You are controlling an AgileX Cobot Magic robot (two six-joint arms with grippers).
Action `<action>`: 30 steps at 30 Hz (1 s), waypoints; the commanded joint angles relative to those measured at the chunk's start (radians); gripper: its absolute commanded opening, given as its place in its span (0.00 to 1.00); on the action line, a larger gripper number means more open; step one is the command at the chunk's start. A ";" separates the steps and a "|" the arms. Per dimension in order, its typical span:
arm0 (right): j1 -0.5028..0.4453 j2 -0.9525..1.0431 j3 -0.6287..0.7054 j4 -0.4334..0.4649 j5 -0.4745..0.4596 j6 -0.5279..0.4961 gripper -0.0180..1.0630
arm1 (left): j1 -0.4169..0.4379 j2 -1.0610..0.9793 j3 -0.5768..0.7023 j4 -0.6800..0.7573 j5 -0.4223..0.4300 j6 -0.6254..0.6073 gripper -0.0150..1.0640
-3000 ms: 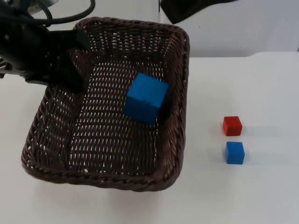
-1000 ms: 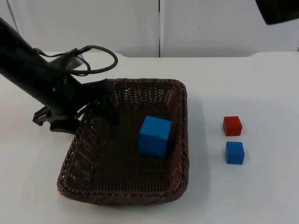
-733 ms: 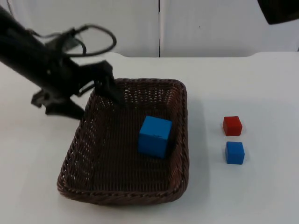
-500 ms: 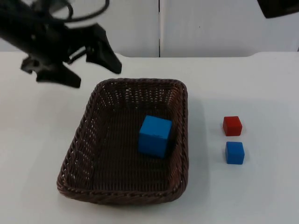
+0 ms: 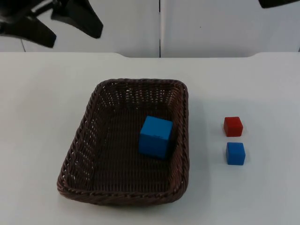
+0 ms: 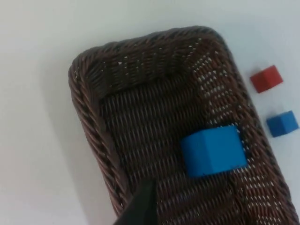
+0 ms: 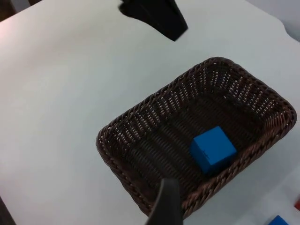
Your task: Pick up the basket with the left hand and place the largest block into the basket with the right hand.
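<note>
The brown wicker basket rests flat on the white table. The large blue block lies inside it, close to its right wall. My left gripper hangs open and empty high over the table's back left, well apart from the basket rim. The left wrist view looks down on the basket and the large block. My right arm waits raised at the back right; one fingertip of the right gripper shows bare at the bottom of the right wrist view.
A small red block and a small blue block sit on the table to the right of the basket, one behind the other. The grey partition wall closes the back.
My left gripper has opened off the basket's back-left rim and risen away toward the back left. The basket, held up earlier, now stands on the table. The right arm has moved to the right.
</note>
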 commanded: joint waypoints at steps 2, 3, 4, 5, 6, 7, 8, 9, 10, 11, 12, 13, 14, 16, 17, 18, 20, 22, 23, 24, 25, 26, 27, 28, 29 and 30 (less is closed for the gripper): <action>0.004 -0.014 0.001 -0.004 -0.005 0.003 0.64 | -0.002 -0.087 0.027 0.030 0.017 -0.015 0.84; 0.004 -0.014 0.004 -0.004 0.000 0.003 0.64 | -0.002 -0.126 0.051 0.030 -0.002 -0.015 0.84; 0.004 -0.014 0.008 -0.003 0.000 0.003 0.64 | -0.002 -0.167 0.085 0.030 -0.021 -0.015 0.84; 0.004 -0.014 0.008 -0.003 0.000 0.003 0.64 | -0.002 -0.167 0.085 0.030 -0.021 -0.015 0.84; 0.004 -0.020 0.023 0.001 -0.007 0.003 0.64 | -0.002 -0.213 0.122 0.030 -0.046 -0.015 0.84; 0.004 -0.031 0.041 0.001 -0.021 0.003 0.64 | -0.002 -0.250 0.152 0.030 -0.065 -0.010 0.84; 0.004 -0.045 0.069 0.003 -0.048 0.003 0.64 | -0.002 -0.296 0.184 0.030 -0.077 -0.001 0.84; 0.004 -0.045 0.069 0.003 -0.048 0.003 0.64 | -0.002 -0.296 0.184 0.030 -0.077 -0.001 0.84; 0.004 -0.065 0.100 0.008 -0.074 0.003 0.64 | -0.002 -0.343 0.213 0.030 -0.081 0.011 0.84; 0.004 -0.084 0.132 0.008 -0.097 0.003 0.64 | -0.002 -0.389 0.239 0.032 -0.081 0.021 0.84; 0.004 -0.104 0.157 0.008 -0.113 0.003 0.64 | -0.002 -0.452 0.271 0.032 -0.077 0.023 0.84; 0.004 -0.145 0.199 0.008 -0.133 0.003 0.64 | -0.002 -0.502 0.298 0.034 -0.077 0.028 0.84; 0.004 -0.173 0.223 0.008 -0.137 0.007 0.64 | -0.002 -0.551 0.322 0.034 -0.069 0.044 0.84; 0.004 -0.196 0.240 0.008 -0.139 0.010 0.64 | -0.002 -0.592 0.343 0.034 -0.060 0.063 0.84; 0.004 -0.224 0.259 0.008 -0.139 0.014 0.64 | -0.002 -0.644 0.369 0.034 -0.058 0.075 0.84; 0.004 -0.253 0.275 0.008 -0.137 0.014 0.64 | -0.002 -0.697 0.396 0.035 -0.058 0.079 0.84; 0.004 -0.276 0.289 0.008 -0.137 0.014 0.64 | -0.002 -0.739 0.417 0.036 -0.058 0.079 0.84; 0.004 -0.332 0.319 0.008 -0.137 0.014 0.64 | -0.002 -0.846 0.459 0.038 -0.058 0.079 0.84; 0.004 -0.358 0.331 0.008 -0.137 0.014 0.64 | -0.002 -0.897 0.477 0.041 -0.058 0.079 0.84; 0.004 -0.379 0.341 0.008 -0.134 0.014 0.64 | -0.002 -0.937 0.487 0.046 -0.058 0.079 0.84; 0.004 -0.379 0.341 0.008 -0.134 0.014 0.64 | -0.002 -0.937 0.487 0.046 -0.058 0.079 0.84; 0.004 -0.403 0.352 0.008 -0.130 0.014 0.64 | -0.002 -0.984 0.499 0.053 -0.052 0.079 0.84; 0.004 -0.425 0.364 0.008 -0.130 0.014 0.64 | -0.002 -1.028 0.506 0.058 -0.050 0.079 0.84; 0.004 -0.444 0.378 0.008 -0.130 0.014 0.64 | -0.002 -1.062 0.514 0.063 -0.046 0.076 0.84; 0.004 -0.464 0.390 0.008 -0.130 0.014 0.64 | -0.002 -1.101 0.522 0.075 -0.039 0.062 0.84; 0.004 -0.480 0.402 0.008 -0.130 0.014 0.64 | -0.002 -1.136 0.528 0.095 -0.031 0.043 0.84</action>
